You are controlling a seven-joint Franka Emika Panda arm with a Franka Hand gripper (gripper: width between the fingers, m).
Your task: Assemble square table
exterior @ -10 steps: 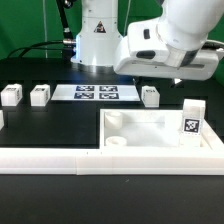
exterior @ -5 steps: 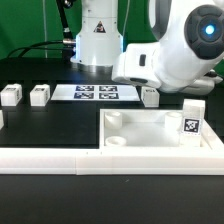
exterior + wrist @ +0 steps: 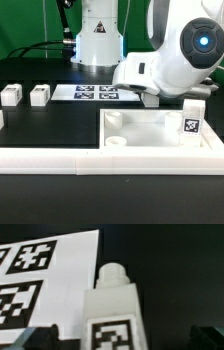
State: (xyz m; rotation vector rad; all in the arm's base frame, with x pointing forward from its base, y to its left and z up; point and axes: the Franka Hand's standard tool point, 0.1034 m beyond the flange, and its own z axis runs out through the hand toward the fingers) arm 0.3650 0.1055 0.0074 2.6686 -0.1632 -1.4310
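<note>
Arm (image 3: 172, 58) had swung down over 1 leg (image 3: 112, 297) by the 3 o'clock edge of the marker board (image 3: 95, 93); hand (image 3: 120, 336) hung released, empty. Grasp likely next.

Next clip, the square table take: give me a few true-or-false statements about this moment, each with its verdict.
1. The gripper is open. True.
2. In the wrist view, a leg shows between the gripper's fingertips. True.
3. The tabletop rests on the marker board. False: it lies on the black table, apart from the board.
4. Every leg sits to the exterior view's right of the marker board. False: two legs stand to its left.
</note>
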